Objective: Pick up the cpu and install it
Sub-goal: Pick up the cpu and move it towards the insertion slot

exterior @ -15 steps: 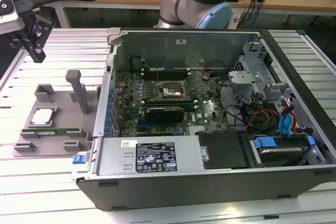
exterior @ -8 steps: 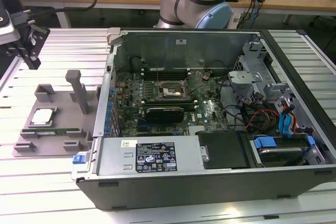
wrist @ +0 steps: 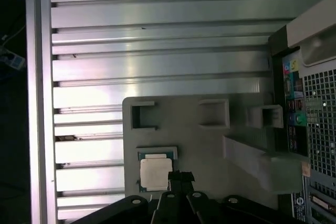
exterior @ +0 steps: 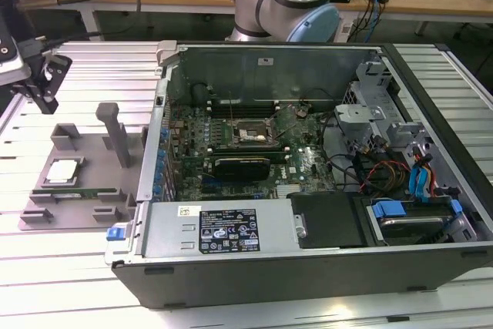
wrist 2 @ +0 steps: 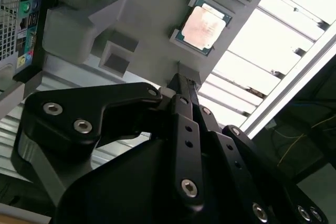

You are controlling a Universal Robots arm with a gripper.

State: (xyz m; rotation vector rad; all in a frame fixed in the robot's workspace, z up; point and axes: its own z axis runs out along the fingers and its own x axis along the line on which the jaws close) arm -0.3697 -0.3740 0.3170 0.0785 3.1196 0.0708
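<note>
Chip: small flat square cpu with a silver-grey metal top, lying face-up in a shallow square recess of a grey plastic holder tray. The recess likely keeps it squarely located for pickup.
Gripper: black two-finger gripper hovering above the tray, near the cpu without touching it. Its fingers are pressed together and hold nothing.
Case: open black-and-silver desktop computer case, laid on its side at the exterior view's right of the tray, so its board faces upward.
Socket: square processor socket on the green motherboard, apparently vacant.
Progress: cpu not yet grasped.
</note>
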